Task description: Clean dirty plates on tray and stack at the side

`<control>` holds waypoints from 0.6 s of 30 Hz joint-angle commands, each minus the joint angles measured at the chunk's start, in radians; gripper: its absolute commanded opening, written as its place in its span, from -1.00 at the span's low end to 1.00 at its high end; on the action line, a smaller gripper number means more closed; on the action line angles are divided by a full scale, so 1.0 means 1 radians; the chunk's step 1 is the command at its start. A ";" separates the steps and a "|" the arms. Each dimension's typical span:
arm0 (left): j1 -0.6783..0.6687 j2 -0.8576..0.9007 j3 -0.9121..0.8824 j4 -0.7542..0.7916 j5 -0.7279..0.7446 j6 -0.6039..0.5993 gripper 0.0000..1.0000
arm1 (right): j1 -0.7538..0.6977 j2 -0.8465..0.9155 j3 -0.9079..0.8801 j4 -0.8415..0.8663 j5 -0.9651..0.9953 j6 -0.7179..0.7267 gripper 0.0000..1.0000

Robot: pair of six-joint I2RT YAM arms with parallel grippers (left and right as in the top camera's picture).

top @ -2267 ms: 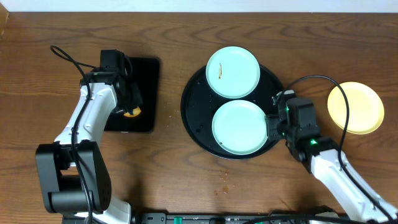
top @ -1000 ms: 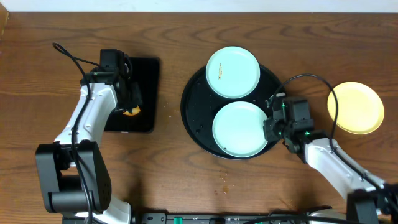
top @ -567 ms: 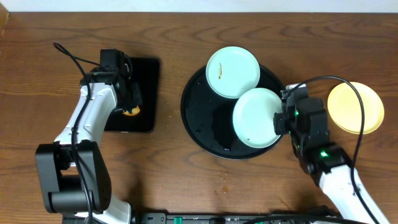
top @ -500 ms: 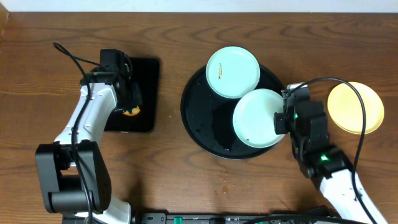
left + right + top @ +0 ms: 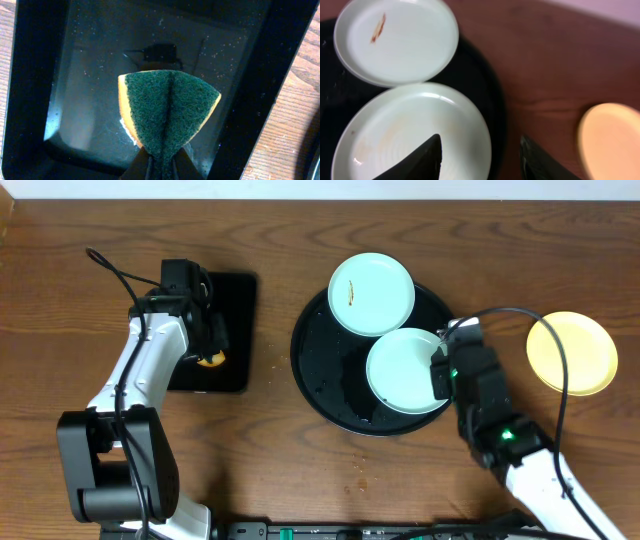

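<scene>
Now, the right hand (image 5: 480, 142), spread wide astride the rim of the nearer plate (image 5: 400, 370), should sink lower before closing; the left hand (image 5: 161, 164) pinches the sponge (image 5: 169, 112).

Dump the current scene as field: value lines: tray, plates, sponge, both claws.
tray: large round glossy black tray, two plates on it
far plate: pale blue round plate with a brown streak, overhanging the tray's far rim
near plate: pale blue round plate with faint smudges, edge against the far plate
third plate: pale yellow round plate, on the table right of the tray
left claw: shut on green-and-yellow sponge, over rectangular black tray
right claw: open, astride the near plate's right rim
</scene>
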 commanded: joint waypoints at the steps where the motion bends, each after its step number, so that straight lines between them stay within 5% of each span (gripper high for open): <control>1: 0.001 -0.003 -0.004 -0.002 -0.002 0.009 -0.85 | -0.109 0.063 0.020 -0.008 -0.272 -0.021 -0.02; 5: 0.001 -0.003 -0.004 -0.003 -0.002 0.009 -0.85 | -0.250 0.162 0.060 -0.078 -0.466 -0.066 0.07; 8: 0.001 -0.003 -0.004 -0.003 -0.002 0.008 -0.85 | -0.317 0.244 0.092 -0.110 -0.549 -0.124 -0.06; 18: 0.001 -0.003 -0.004 -0.008 -0.002 0.009 -0.85 | -0.336 0.452 0.114 -0.026 -0.503 -0.181 -0.09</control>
